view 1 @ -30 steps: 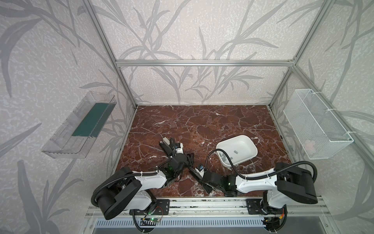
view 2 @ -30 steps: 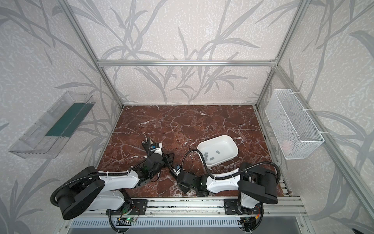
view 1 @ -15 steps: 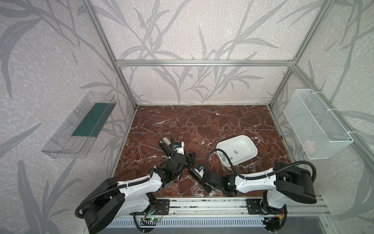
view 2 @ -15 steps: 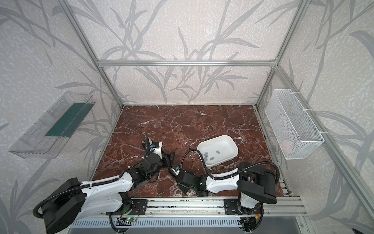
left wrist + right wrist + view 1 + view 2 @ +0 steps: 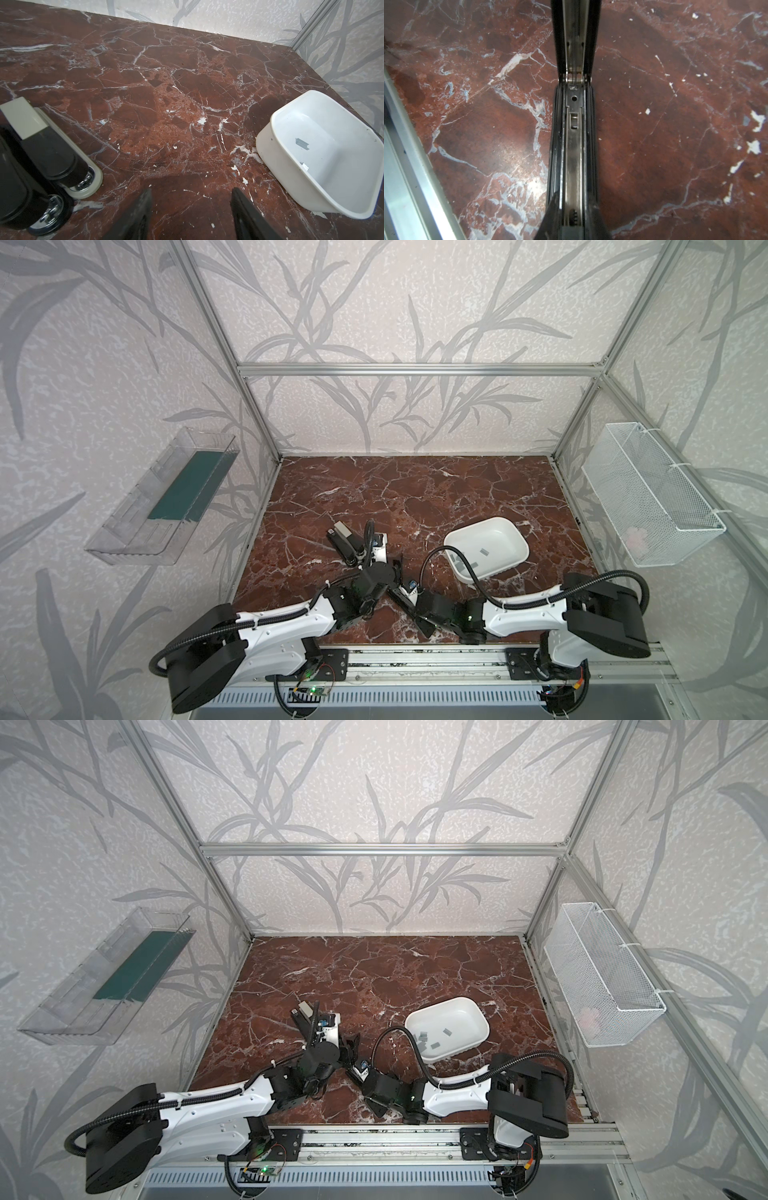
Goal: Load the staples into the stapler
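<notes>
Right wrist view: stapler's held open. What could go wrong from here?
The staples lie loose in the white tray; the open, empty left gripper may fail to pinch one.
The stapler in the right gripper has a narrow channel; a tilted strip could miss it.
The two spare staplers beside the left gripper could get knocked.

Right wrist view: the stapler (image 5: 575, 145) runs off the picture at both ends. My right pincer (image 5: 574, 207) shows just two blurred tips flanking it, and I can't tell whether the channel holds anything. In both top views that pincer is lost under my wrist. Left wrist view: my left pincer (image 5: 191, 190) shows only its tips, and the spare staplers (image 5: 41, 149) and bin (image 5: 267, 149) are clipped too. Pink thing (image 5: 636, 537) in the basket (image 5: 611, 506), too small to name.
</notes>
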Available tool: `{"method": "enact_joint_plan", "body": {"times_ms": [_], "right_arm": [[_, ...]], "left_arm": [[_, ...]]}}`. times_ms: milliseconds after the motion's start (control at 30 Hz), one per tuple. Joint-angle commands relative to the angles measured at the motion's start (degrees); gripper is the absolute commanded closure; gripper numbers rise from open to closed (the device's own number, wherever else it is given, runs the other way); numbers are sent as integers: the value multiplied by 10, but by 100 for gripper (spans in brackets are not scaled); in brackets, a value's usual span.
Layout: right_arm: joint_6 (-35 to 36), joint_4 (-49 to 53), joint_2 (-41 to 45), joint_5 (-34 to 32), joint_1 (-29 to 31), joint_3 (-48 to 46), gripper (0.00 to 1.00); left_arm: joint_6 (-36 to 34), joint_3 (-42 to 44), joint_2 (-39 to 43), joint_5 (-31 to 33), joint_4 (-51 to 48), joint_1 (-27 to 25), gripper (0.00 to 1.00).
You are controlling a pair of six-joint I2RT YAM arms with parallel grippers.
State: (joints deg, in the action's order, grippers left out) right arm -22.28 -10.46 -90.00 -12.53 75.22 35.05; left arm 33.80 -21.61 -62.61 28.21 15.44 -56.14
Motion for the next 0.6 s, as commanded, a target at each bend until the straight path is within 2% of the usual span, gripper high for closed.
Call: {"method": "enact_joint_plan", "body": {"times_ms": [0,200,433,567], "right_arm": [[7,11,-17,34,12,-13,97],[6,3,-19,31,15,-19,97],[9,4,-17,30,19,-13,97],[8,5,-18,28,21,-12,97]], "left_arm": [[-21,1,58,27,-13,-12,39],[-37,19,139,35,-39,-12,42],[-33,24,83,20,-8,-11,42],[-33,32,85,20,5,-11,42]]}}
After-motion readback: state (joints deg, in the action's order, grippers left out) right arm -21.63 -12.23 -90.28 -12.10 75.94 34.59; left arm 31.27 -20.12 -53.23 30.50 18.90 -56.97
